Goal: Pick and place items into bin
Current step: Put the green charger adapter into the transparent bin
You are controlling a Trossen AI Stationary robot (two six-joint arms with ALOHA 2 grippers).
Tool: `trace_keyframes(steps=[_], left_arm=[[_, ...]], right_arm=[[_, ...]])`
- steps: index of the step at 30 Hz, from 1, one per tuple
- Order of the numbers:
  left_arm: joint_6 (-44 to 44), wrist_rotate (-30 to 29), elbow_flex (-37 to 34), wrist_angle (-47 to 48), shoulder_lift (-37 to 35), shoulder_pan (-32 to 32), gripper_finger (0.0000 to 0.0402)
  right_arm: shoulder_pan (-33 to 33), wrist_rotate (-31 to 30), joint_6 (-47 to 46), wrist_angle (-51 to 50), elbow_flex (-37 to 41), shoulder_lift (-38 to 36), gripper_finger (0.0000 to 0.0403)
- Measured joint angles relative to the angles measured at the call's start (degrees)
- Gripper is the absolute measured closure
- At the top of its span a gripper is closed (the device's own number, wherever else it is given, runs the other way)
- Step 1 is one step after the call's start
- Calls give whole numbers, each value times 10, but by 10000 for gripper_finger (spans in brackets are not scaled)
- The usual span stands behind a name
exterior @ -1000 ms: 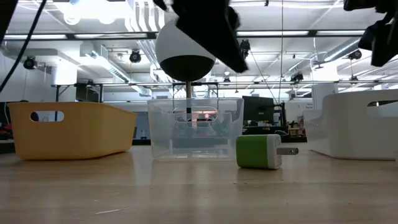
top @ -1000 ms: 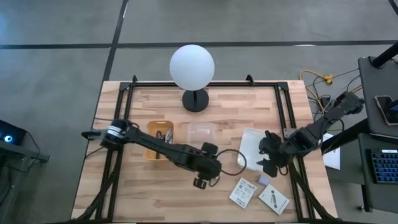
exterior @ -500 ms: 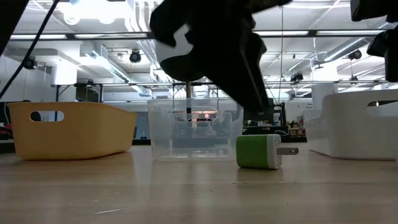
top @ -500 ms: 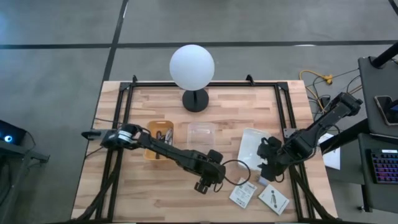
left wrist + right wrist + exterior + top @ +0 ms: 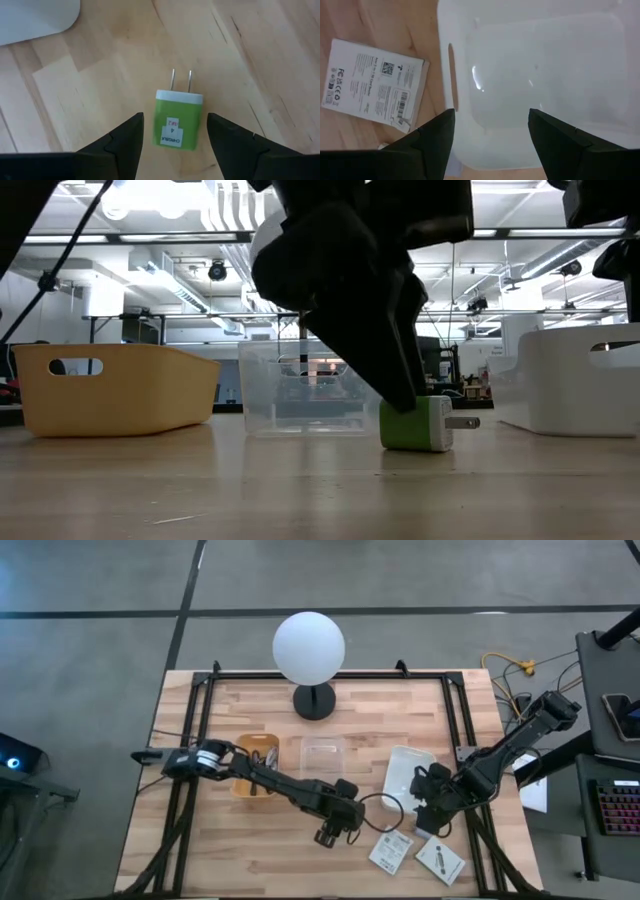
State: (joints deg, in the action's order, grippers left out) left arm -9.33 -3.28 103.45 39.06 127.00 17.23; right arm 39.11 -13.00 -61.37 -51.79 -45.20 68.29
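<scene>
The green cube [image 5: 177, 120], a plug with two prongs, lies flat on the wood; the low view shows it as green cube [image 5: 415, 423]. My left gripper [image 5: 175, 116] is open and low over it, one finger on each side, with a gap to the cube on both sides. In the high view the left gripper [image 5: 335, 828] hides the cube. My right gripper [image 5: 491, 111] is open above the white bin [image 5: 535, 75], near its near-right corner, and also shows as right gripper [image 5: 432, 808]. A white printed packet [image 5: 375, 85] lies beside that bin.
The clear bin [image 5: 323, 755] and yellow bin [image 5: 255, 765] stand behind the left gripper, and the white bin [image 5: 410, 770] is to their right. A thin cable loop [image 5: 380, 808] lies between the grippers. Two packets [image 5: 392, 852] [image 5: 440, 860] lie near the table's near edge. The globe lamp [image 5: 308, 650] stands at the far edge.
My left gripper has come down toward the table and now straddles the green cube, which has not moved. My right gripper has shifted a little toward the near edge, beside the white bin.
</scene>
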Motion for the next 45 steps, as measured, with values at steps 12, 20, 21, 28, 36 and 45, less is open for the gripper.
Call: trace_keyframes(steps=[12,20,21,28,36,45], left_arm=[[-1,4,-8,0,0,0,265],[-1,3,-7,-1,-3,3,286],[-1,2,-7,0,-3,4,286],[-1,0,13,11,-3,10,295],[2,-10,33,35,-5,12,344],[45,-18,25,31,-5,12,262]], right_arm=[[0,-1,-2,0,-1,0,165],[0,-5,-2,0,-1,0,165],[0,-5,-2,0,-1,0,165],[0,-7,-1,-1,-1,0,165],[0,-9,-2,-2,-1,0,165],[0,-14,-1,-2,0,0,165]])
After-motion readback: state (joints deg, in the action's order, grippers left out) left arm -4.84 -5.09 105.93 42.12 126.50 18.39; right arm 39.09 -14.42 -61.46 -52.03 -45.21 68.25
